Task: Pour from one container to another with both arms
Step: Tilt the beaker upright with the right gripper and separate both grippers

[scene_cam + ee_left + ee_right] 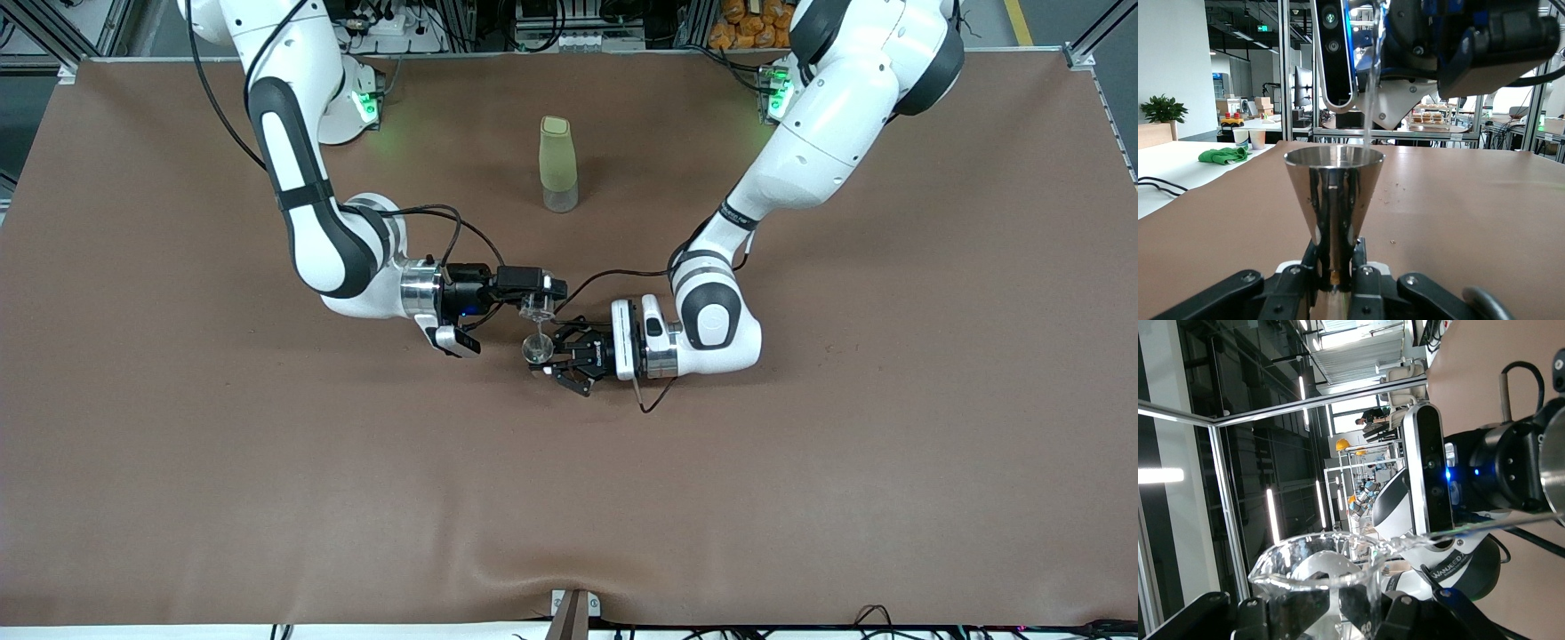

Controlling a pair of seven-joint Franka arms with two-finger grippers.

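My right gripper [537, 300] is shut on the tiny clear glass cup [536, 312], which is tipped over on its side in the air. In the right wrist view the cup [1328, 577] sits between the fingers [1395, 617], and a thin clear stream [1471, 532] leaves its lip. Just below it, my left gripper [544, 356] is shut on the steel jigger [535, 348] and holds it upright. In the left wrist view the jigger [1333, 193] stands between the fingers [1361, 263], and the stream [1369, 100] falls into its round rim.
A tall pale-green bottle [558, 164] with a clear base stands on the brown table [800, 462], farther from the front camera than both grippers, midway between the two arm bases. A few small droplets or specks [1391, 193] lie on the mat beside the jigger.
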